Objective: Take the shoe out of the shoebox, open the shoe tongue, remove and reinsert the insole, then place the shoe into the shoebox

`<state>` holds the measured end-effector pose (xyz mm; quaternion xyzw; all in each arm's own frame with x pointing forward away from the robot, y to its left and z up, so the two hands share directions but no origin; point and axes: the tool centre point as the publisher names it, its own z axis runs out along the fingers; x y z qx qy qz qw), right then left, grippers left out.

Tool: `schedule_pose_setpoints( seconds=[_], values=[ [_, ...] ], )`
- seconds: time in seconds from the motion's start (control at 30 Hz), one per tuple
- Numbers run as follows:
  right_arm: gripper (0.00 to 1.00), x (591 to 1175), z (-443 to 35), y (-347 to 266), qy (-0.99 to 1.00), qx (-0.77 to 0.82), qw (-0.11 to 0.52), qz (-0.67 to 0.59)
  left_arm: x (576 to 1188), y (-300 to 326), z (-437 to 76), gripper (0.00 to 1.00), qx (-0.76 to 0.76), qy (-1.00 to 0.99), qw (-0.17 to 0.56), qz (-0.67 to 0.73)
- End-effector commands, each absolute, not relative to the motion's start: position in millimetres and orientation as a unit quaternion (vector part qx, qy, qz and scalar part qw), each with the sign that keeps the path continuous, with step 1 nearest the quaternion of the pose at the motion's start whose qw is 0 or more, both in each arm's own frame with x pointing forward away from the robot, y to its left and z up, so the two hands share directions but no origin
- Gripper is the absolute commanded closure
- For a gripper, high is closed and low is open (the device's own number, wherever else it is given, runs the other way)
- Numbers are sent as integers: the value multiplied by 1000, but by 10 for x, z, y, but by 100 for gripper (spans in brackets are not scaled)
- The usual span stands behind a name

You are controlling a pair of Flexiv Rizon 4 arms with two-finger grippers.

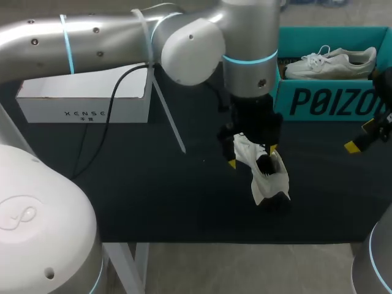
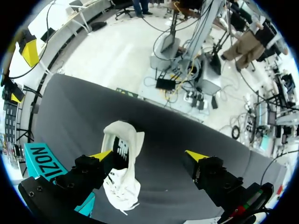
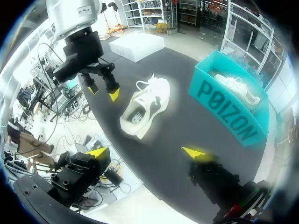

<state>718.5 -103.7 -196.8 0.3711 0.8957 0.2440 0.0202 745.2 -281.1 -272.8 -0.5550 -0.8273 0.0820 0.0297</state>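
One white shoe point(image 1: 269, 180) is already lying out on the dark worktop point(image 1: 153, 196), so the first step is looking done. A second shoe point(image 1: 331, 61) is sitting inside the teal shoebox point(image 1: 318, 101) at the far edge. The left jaws are hanging spread wide right over the loose shoe, one yellow tip just beside its opening, gripping nothing. The right jaws are waiting off to the side, well apart from it, also spread and holding nothing. No insole is showing outside the shoe, and I cannot tell whether the tongue is pulled open. By my judgement the tongue, the insole removal and reinsertion, and the return to the shoebox are all still remaining. A white box point(image 1: 79, 110) is sitting at the far left.
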Motion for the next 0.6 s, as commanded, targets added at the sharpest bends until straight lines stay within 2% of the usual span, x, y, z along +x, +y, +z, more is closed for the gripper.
schedule_pose_setpoints(
  seconds=[0.03, 0.23, 0.43, 0.5, 0.6],
  values=[
    [0, 7173, -1977, -1037, 896, 372, 21, 244, 7444, -2796, -2734, 0, -555, -827, 27, 83],
    [0, 7173, -1977, -1037, 896, 372, 21, 244, 7341, -2818, -2810, 0, -498, -864, 41, 64],
    [0, 7173, -1977, -1037, 896, 372, 21, 244, 7053, -2833, -2905, 0, -343, -935, 34, 77],
    [0, 7173, -1977, -1037, 896, 372, 21, 244, 7001, -2764, -2957, 0, -261, -965, 27, 18],
    [0, 7173, -1977, -1037, 896, 372, 21, 244, 6929, -2687, -2970, 0, -179, -984, 19, 20]
  ],
)
